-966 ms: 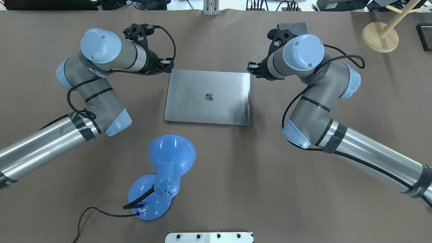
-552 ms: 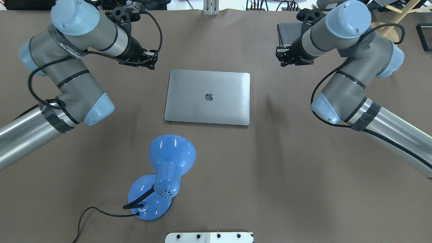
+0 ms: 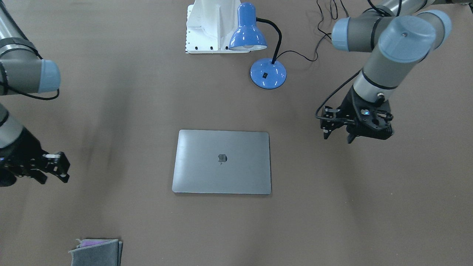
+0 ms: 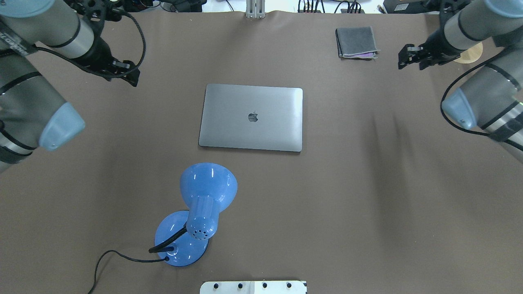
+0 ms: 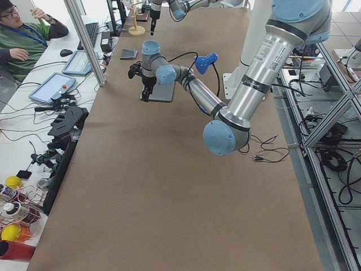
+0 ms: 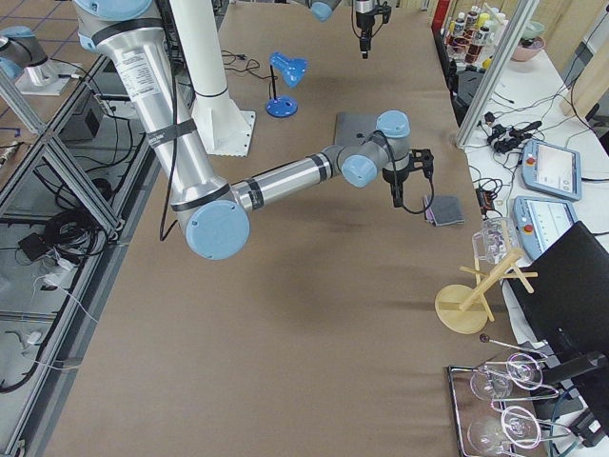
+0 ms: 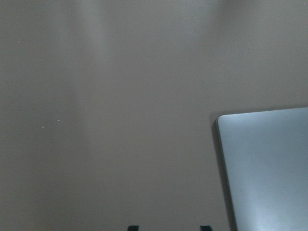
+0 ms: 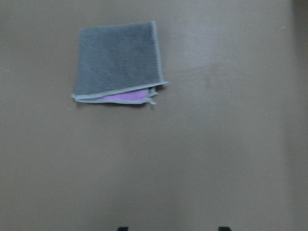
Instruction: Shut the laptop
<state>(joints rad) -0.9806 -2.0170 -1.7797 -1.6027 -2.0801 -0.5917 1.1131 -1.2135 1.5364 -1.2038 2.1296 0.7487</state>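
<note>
The space-grey laptop (image 4: 251,117) lies flat on the brown table with its lid shut and the logo up; it also shows in the front view (image 3: 221,161) and as a corner in the left wrist view (image 7: 269,168). My left gripper (image 4: 128,77) hangs open and empty above the table, far to the laptop's left (image 3: 338,137). My right gripper (image 4: 410,64) is open and empty, raised far to the laptop's right, beyond a folded cloth. Neither gripper touches the laptop.
A blue desk lamp (image 4: 200,212) with a black cord stands near the robot's side of the laptop. A folded grey and purple cloth (image 4: 356,42) lies at the far right, under the right wrist camera (image 8: 118,60). A wooden stand (image 6: 471,305) is at the table's right end.
Both arms have swung up and outward, away from the laptop's far corners toward the table's sides. The cloth has come into view from under the right arm. The laptop has not moved.
</note>
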